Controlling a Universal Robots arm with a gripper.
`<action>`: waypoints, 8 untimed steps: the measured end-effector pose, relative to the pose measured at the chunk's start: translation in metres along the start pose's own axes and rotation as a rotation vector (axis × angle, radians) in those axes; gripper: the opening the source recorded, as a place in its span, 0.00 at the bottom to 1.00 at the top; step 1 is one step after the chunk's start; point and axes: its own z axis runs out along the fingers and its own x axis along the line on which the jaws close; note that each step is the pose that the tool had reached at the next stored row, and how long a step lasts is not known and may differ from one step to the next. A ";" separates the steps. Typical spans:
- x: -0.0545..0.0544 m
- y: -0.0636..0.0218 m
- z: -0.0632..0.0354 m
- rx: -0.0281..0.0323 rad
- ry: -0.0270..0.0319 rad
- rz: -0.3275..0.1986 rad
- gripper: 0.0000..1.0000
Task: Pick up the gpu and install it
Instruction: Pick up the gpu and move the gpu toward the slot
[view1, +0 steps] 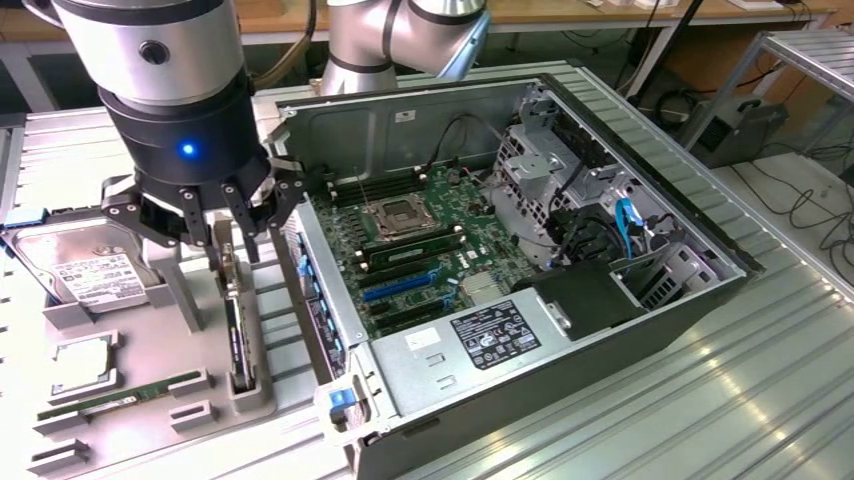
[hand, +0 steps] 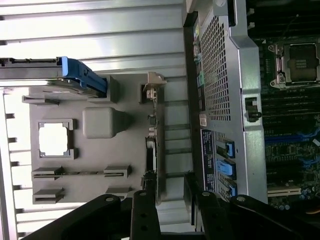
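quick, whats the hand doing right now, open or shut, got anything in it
Hand: open, holding nothing, right over the gpu, which stands on edge in the grey holder.

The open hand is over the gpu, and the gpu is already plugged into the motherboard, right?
Not plugged in: the exterior view shows the gpu standing on edge in the grey holder beside the case, with the open hand over it.

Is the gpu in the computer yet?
Out, not yet. The gpu stands on its edge in the gray holder beside the open computer case, under the hand.
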 end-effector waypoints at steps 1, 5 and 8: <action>0.000 0.0000 0.0007 -0.0001 -0.0001 0.000 0.36; 0.001 -0.0001 0.0032 0.0000 0.0000 0.000 0.36; 0.002 -0.0002 0.0063 0.0000 0.0000 0.000 0.36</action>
